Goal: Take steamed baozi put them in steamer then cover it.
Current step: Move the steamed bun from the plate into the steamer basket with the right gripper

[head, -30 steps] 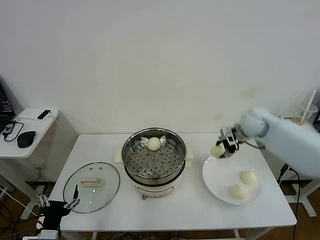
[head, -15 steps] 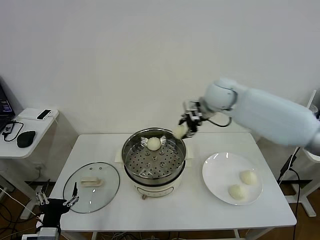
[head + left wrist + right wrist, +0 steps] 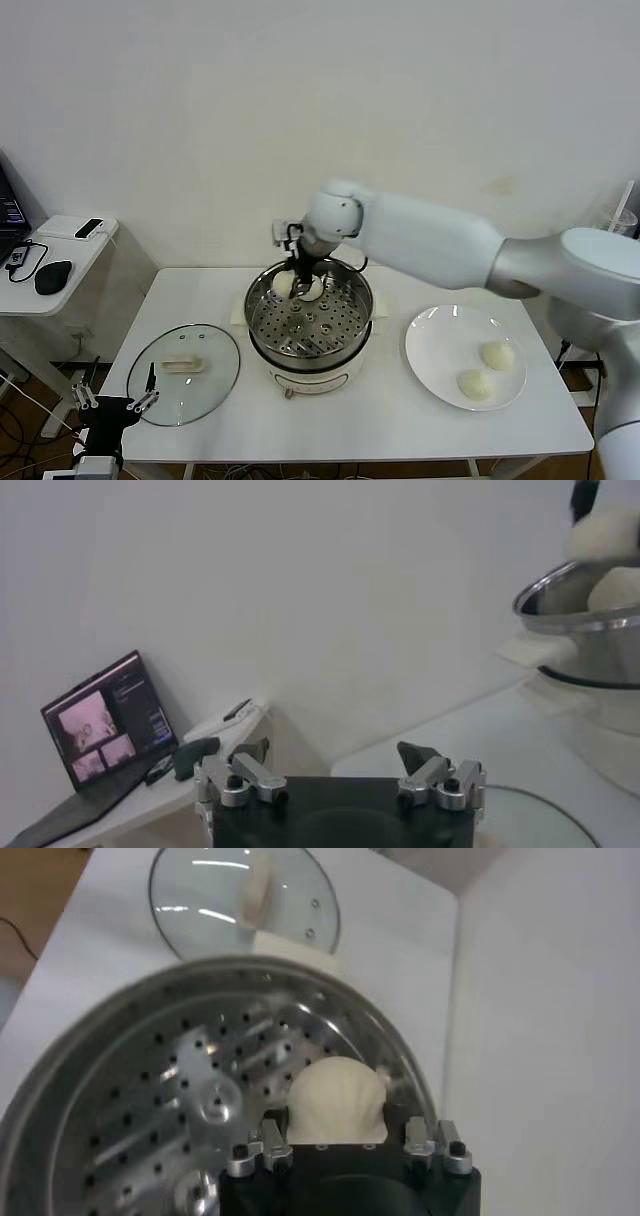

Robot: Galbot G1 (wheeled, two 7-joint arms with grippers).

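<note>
**A:** So, what's sitting around the steamer (image 3: 309, 322)?

**B:** On the white table (image 3: 380, 420), the glass lid (image 3: 184, 372) lies flat to the steamer's left and a white plate (image 3: 440, 355) to its right holds two buns (image 3: 497, 354). There's a side desk (image 3: 55, 262) with a mouse (image 3: 52, 277) further left. Nothing stands in the way over the pot.

**A:** And the arms?

**B:** The right arm stretches across from the right, bent down over the pot's back rim. The left gripper (image 3: 338, 777) hangs low by the table's front left corner, fingers spread apart, holding nothing.

**A:** Where's the bun it's carrying?

**B:** The right gripper (image 3: 346, 1145) is clamped on a bun (image 3: 337, 1104), low over the perforated tray at the back, just beside another bun (image 3: 313, 289) already there.
</note>
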